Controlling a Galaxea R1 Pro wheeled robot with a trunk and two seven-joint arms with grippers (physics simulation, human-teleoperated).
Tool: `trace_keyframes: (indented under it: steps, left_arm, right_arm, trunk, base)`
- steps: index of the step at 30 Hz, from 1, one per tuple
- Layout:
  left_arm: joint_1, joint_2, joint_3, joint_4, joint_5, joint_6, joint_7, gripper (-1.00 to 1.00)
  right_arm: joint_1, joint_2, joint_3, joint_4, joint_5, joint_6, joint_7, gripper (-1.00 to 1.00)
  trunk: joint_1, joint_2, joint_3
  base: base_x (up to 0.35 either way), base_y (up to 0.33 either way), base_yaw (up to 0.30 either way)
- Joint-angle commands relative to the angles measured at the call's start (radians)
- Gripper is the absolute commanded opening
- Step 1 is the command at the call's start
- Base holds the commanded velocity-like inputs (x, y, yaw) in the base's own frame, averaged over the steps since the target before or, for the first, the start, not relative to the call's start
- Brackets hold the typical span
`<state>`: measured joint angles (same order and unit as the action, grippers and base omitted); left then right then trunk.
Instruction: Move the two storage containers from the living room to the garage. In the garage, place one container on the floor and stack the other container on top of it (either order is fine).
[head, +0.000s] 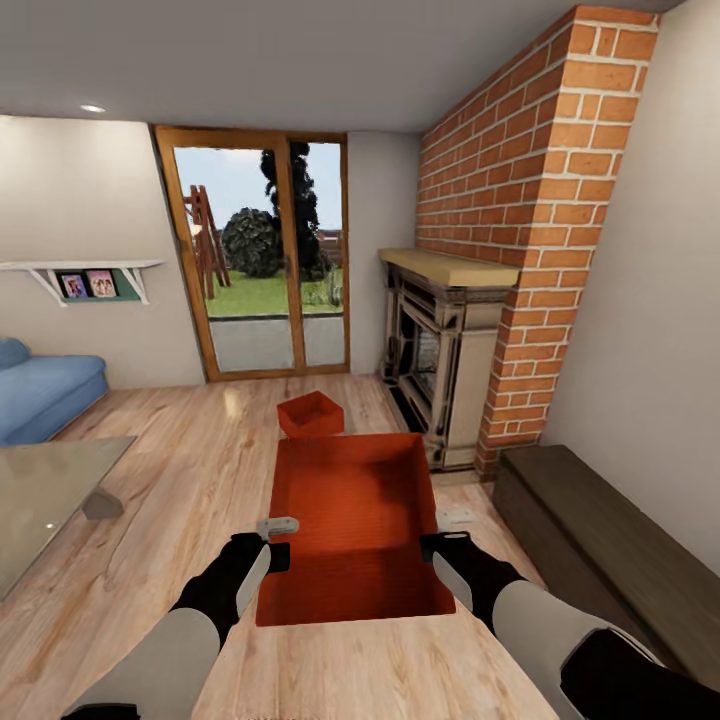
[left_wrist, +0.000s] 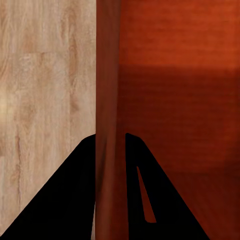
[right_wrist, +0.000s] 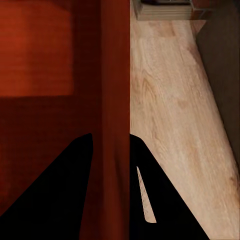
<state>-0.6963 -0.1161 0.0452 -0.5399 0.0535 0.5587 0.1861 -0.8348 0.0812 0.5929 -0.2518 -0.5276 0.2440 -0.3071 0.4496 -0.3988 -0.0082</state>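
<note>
A large red-orange storage container (head: 355, 520) hangs in front of me above the light wood floor of the living room, held by both arms. My left gripper (head: 272, 545) is shut on its left wall (left_wrist: 107, 100), one finger on each side of it. On the opposite wall (right_wrist: 115, 90) my right gripper (head: 440, 547) is clamped the same way. In the wrist views the left gripper (left_wrist: 110, 137) and right gripper (right_wrist: 111, 136) each straddle a wall edge. The second storage container (head: 310, 413) sits on the floor farther ahead, near the glass door.
An ornate fireplace (head: 440, 370) and red brick chimney (head: 540, 200) stand ahead on the right, with a long dark-brown cabinet (head: 610, 540) along the right wall. A glass table (head: 50, 495) and blue sofa (head: 40, 390) are at the left. The glass door (head: 265, 260) is straight ahead.
</note>
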Motion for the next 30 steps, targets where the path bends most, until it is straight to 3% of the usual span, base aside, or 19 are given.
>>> trace_keyframes:
  steps: [1, 30]
  left_arm:
    - [0.0, -0.002, 0.002, 0.0, -0.007, 0.006, 0.009, -1.0]
    - [0.0, -0.002, 0.002, 0.0, -0.007, 0.004, 0.009, -1.0]
  right_arm:
    - [0.0, 0.0, 0.024, -0.02, -0.022, 0.003, -0.004, -1.0]
    - [0.0, 0.0, 0.024, -0.02, -0.022, 0.003, -0.005, -1.0]
  trunk:
    - [0.0, -0.001, -0.001]
    - [0.0, -0.001, -0.001]
  base:
    - [0.0, 0.0, 0.296]
    - [0.0, 0.0, 0.296]
